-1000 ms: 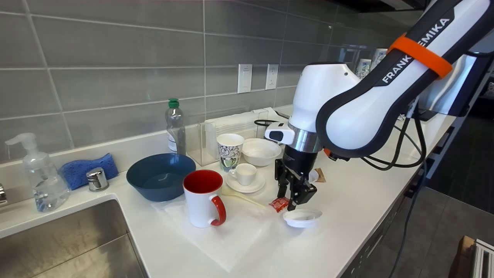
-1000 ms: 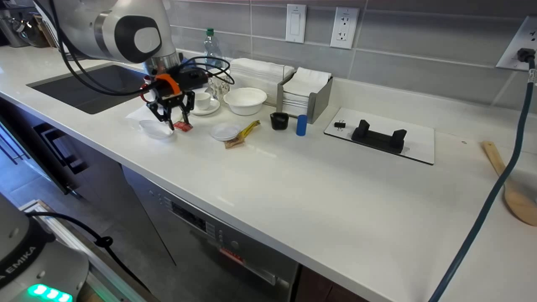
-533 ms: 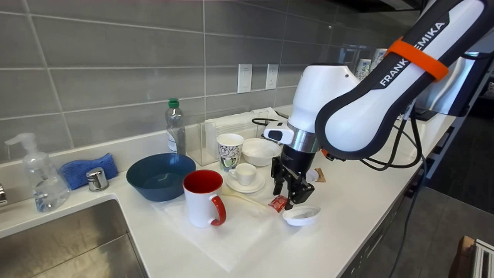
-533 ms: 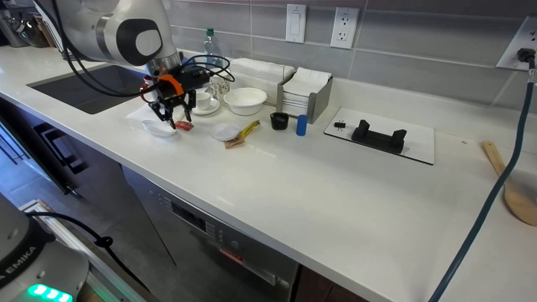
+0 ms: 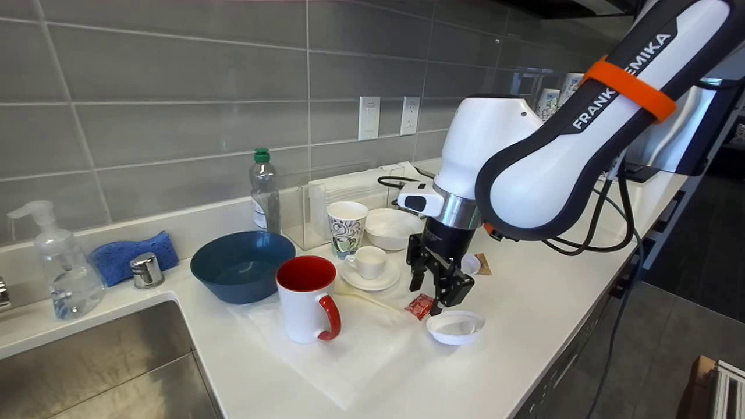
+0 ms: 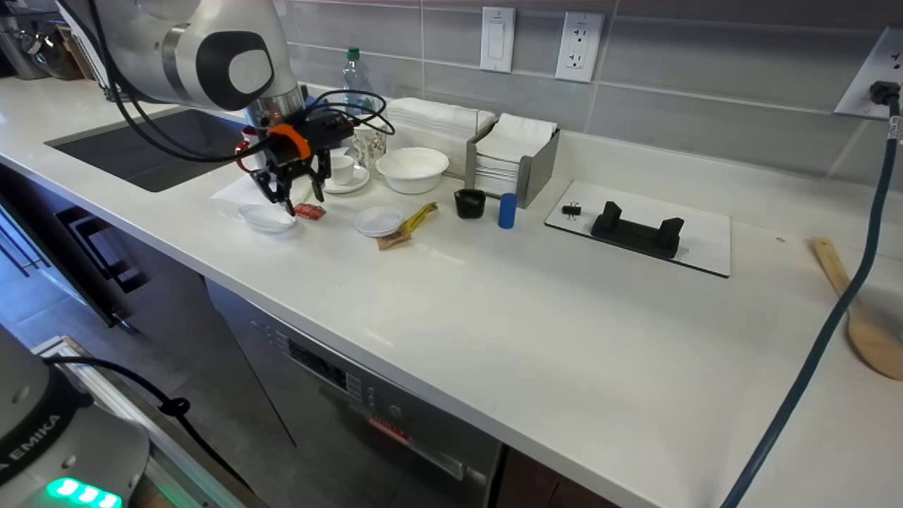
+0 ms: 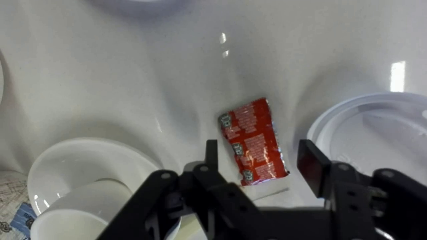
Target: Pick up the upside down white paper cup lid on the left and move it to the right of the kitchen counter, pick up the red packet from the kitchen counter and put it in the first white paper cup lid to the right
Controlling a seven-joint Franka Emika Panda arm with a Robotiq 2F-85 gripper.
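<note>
Wrist view: the empty gripper (image 7: 258,161), jaws wide apart, hangs over the red packet (image 7: 254,141); it should descend straight, missing the lid (image 7: 375,138) at right.

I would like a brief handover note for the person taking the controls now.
Gripper: open above the red packet, holding nothing.
Red packet: on the counter, in no lid.
One lid is beside it; another lid is by the brown packet.
Done: I cannot tell if the lid step is finished.
Left: confirm which lid is meant, grasp the red packet, put it in.
</note>
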